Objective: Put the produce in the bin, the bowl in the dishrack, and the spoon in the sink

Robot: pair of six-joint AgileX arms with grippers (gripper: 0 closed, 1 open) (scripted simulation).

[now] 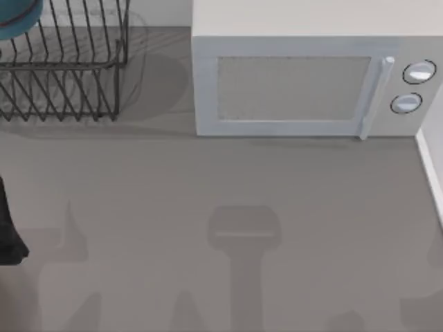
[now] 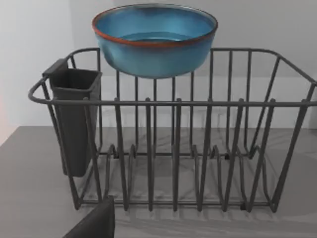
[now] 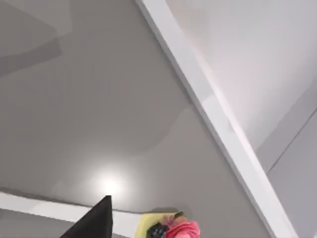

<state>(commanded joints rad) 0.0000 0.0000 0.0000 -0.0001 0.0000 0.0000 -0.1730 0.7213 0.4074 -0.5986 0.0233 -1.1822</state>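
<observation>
- Table [image 1: 228, 180]: the microwave [image 1: 297, 90] stands at the back, and the dishrack [image 1: 66, 69] is at the back left.
- Dishrack [image 2: 173, 148]: thin stiff wire bars with a dark cutlery cup [image 2: 74, 119] hung on one end. I judge it rigid and not something to grasp.
- Bowl [image 2: 154, 39]: it is upright at the rack's far top rim (resting on the bars or just above them, I cannot tell). The top view shows it at the rack's back corner [image 1: 17, 17]. It looks glazed, so probably hard, slippery and chippable. I would pinch the wall over the rim rather than cup the outside.
- Left gripper [image 2: 94, 223]: it is low in front of the rack, apart from the bowl. I cannot tell whether it is spread or closed.
- Right gripper [image 3: 94, 218]: it is near a white ledge [image 3: 213, 114]. I cannot tell its state either.
- Pinkish-red lump [image 3: 183, 230]: it is beside something yellow (possibly the produce, I am unsure). If it is, it should be light and rounded, and I would take it across its middle.
</observation>
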